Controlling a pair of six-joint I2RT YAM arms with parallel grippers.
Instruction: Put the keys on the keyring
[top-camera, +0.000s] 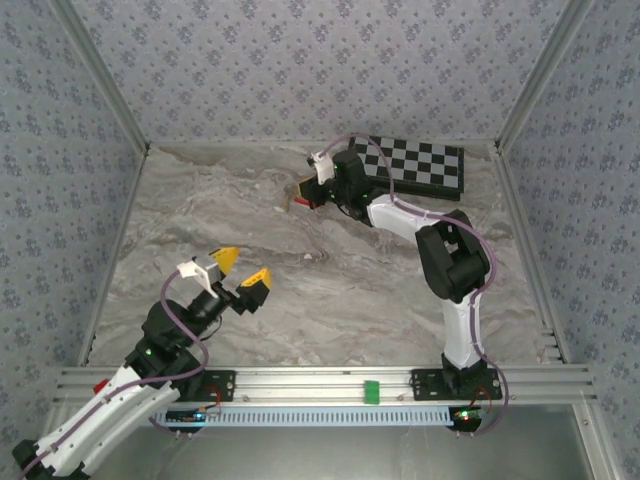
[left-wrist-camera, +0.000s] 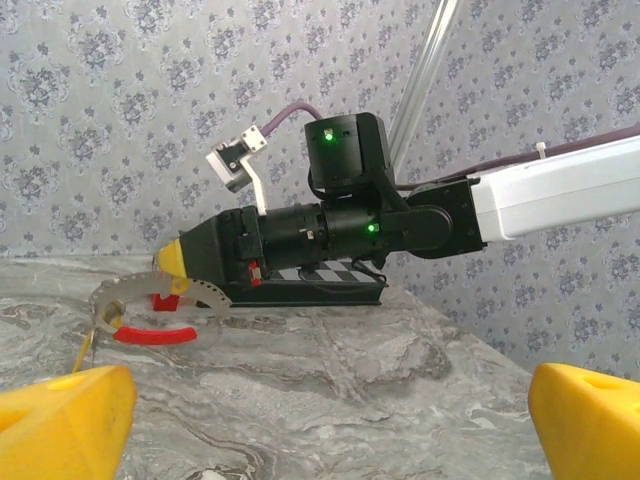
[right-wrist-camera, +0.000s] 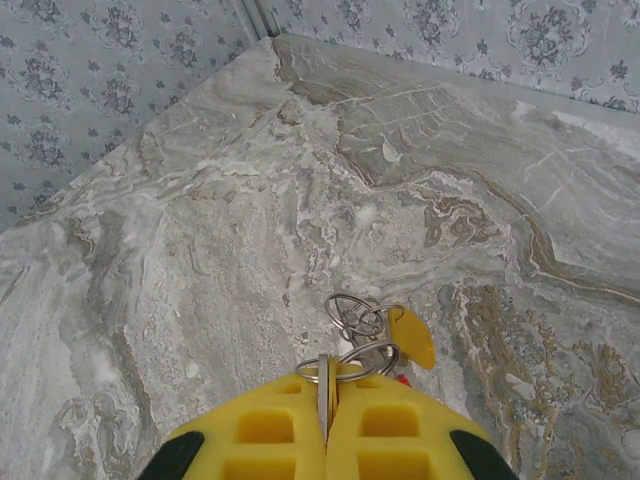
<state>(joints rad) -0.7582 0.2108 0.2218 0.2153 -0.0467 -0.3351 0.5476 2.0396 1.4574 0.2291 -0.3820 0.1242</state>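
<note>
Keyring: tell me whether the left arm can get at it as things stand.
Probably yes. The right gripper, shut, holds the keyring at the far side, and the open left gripper faces it across the table with nothing between. Whether it can stretch that far is uncertain.

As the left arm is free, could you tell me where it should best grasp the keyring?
Probably the red section, the low exposed arc of the keyring; its top is pinched in the shut right gripper. Bring the open left gripper in level from the near side.

lab booth: wallpapered panels (top-camera: 300, 60) on aluminium frame (top-camera: 330, 378).
</note>
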